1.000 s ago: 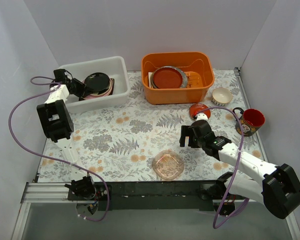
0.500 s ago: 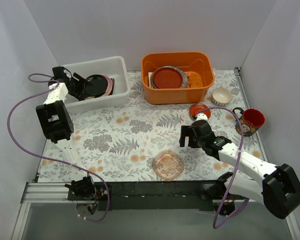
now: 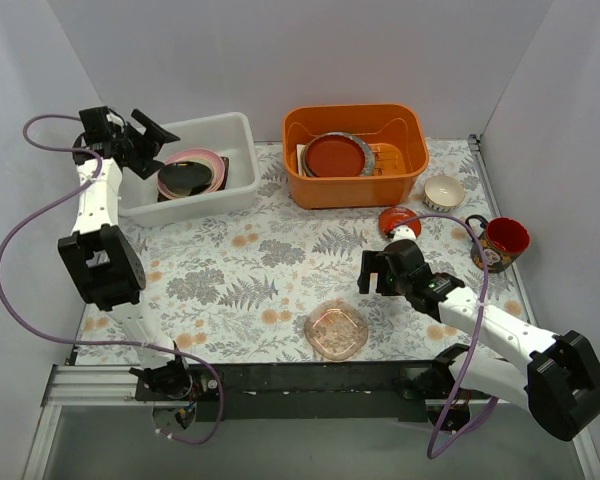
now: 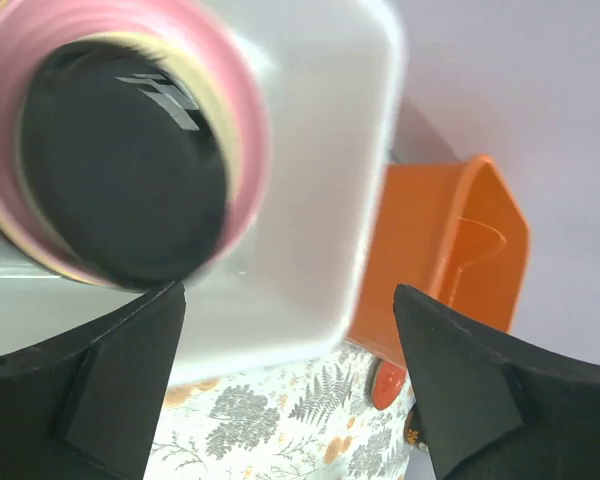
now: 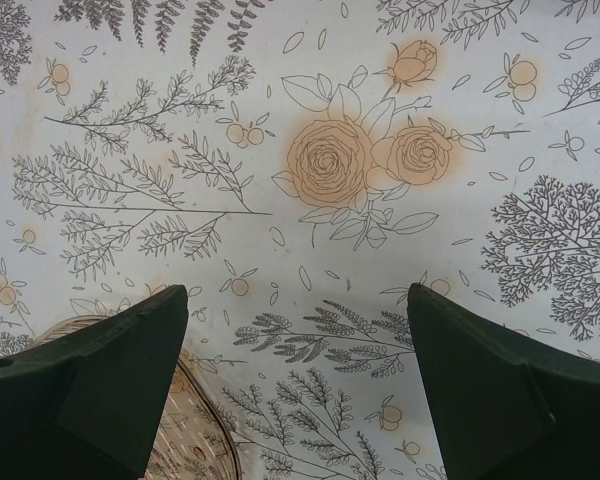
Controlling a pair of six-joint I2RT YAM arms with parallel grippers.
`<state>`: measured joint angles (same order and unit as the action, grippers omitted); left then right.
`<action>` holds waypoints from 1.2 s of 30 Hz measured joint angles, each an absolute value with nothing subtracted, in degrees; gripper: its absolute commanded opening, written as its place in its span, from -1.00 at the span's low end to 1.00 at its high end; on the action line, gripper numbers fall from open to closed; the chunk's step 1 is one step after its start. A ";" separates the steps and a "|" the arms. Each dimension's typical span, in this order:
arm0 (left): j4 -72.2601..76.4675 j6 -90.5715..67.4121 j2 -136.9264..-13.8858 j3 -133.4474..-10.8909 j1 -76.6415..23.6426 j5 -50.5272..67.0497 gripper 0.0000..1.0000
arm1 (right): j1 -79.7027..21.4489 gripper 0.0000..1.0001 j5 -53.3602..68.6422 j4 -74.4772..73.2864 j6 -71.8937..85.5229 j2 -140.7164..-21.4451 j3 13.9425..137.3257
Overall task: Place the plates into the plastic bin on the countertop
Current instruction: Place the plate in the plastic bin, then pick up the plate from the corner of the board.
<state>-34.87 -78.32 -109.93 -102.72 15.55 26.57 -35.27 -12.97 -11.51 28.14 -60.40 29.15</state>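
In the plastic bin [image 3: 242, 180] lies a stack of plates with a black plate [image 3: 183, 178] on top and a pink plate [image 3: 212, 163] under it. My left gripper [image 3: 156, 143] hangs open above the bin's left end, clear of the stack. The left wrist view shows the black plate [image 4: 120, 180], the pink rim [image 4: 248, 140] and the bin wall [image 4: 320, 210] beyond my left gripper [image 4: 285, 295]. A clear pink glass plate [image 3: 337, 330] and a small red plate [image 3: 398, 220] lie on the countertop [image 3: 260, 250]. My right gripper [image 3: 366, 275] stands open and holds nothing, just right of the glass plate [image 5: 195, 440].
An orange tub [image 3: 355, 155] with a red plate [image 3: 335, 155] and other dishes stands right of the bin. A cream bowl [image 3: 443, 190] and a red mug [image 3: 502, 243] sit at the right edge. Grey walls close in both sides.
My left gripper opened, let go of the black plate onto the stack in the bin, then rose and drew back to the left. The right arm stayed still.
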 measured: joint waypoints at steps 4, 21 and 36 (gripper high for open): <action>-33.12 -76.71 -102.67 -102.74 12.91 28.38 0.75 | -35.27 0.96 -12.32 -11.51 28.23 -59.86 29.15; -29.41 -73.91 -92.84 -82.41 -5.08 30.50 0.78 | -35.22 0.96 -10.94 -12.25 28.53 -57.04 29.10; -24.60 -74.89 -85.10 -61.54 -23.14 29.17 0.78 | -34.00 0.97 -2.61 -13.78 27.83 -58.67 28.21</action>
